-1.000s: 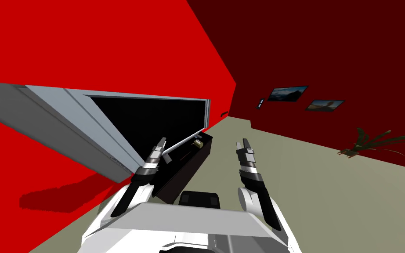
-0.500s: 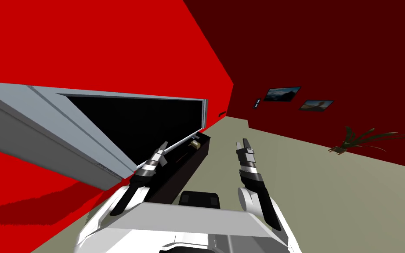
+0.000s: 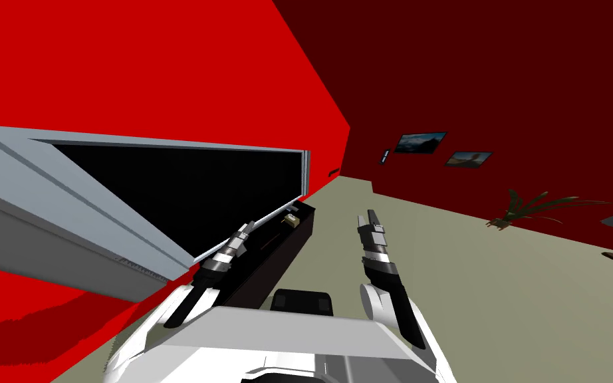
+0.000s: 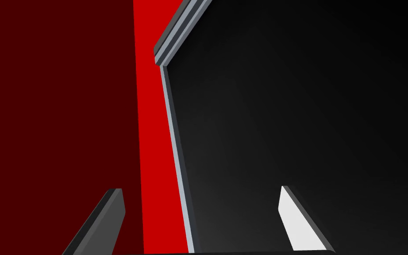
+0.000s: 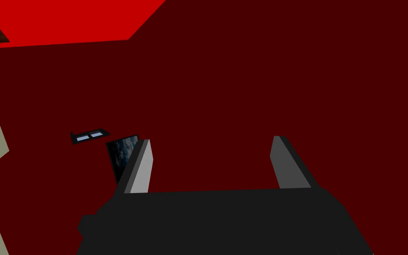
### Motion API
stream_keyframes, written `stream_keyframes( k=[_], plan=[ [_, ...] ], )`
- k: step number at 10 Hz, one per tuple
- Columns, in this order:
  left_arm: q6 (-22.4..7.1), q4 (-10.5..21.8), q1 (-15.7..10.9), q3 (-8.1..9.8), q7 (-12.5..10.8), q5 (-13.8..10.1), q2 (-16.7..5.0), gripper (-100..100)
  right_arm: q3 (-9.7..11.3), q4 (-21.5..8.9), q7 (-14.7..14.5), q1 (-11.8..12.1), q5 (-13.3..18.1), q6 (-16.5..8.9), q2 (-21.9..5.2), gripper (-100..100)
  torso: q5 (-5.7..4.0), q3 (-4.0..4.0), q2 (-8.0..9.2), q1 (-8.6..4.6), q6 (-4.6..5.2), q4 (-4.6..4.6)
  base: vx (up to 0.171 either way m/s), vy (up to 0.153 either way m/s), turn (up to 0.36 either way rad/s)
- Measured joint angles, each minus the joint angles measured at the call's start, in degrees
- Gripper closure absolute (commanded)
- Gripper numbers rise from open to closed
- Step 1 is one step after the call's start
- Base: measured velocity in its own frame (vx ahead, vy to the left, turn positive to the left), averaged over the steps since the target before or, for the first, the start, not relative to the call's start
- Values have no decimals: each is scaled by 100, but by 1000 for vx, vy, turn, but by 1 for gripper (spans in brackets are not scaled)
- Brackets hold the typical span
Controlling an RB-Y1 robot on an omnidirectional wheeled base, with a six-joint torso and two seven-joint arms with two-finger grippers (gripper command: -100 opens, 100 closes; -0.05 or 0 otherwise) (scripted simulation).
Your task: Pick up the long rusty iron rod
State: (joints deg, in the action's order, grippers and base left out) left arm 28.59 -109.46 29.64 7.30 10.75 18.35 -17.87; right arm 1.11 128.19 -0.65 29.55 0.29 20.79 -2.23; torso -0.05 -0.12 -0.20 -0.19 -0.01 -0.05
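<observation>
Left gripper [image 3: 247,226] released, 2 fingers [image 4: 300,226] apart, by long black cabinet [image 3: 272,260] below grey window frame [image 3: 46,213]. Small tan thing [image 3: 291,220] on cabinet far end. Right gripper [image 3: 369,217] also released, over floor [image 3: 465,279].

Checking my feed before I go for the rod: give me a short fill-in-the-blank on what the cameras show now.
1. The fingers of the left end effector and the right end effector both stand ___.
2. The left end effector is above a long low bench coloured ___.
3. The dark red wall holds ___ framed pictures.
Missing words: open; black; two.
</observation>
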Motion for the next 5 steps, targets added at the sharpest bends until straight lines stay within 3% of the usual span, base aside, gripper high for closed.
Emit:
stream_keyframes(
  k=[3, 5],
  plan=[
    [87, 421, -38, 63, 36, 273, -95, -100, 0, 0, 0, 0, 0, 0, 0, 0, 1, 6, 10, 7, 0, 2, 35, -42, -38],
    [246, 871, -75, 184, 58, 563, -272, -100, 0, 0, 0, 0, 0, 0, 0, 0, -1, -4, -10, -5, 2, -1, 94, -69, -94]
  ],
)
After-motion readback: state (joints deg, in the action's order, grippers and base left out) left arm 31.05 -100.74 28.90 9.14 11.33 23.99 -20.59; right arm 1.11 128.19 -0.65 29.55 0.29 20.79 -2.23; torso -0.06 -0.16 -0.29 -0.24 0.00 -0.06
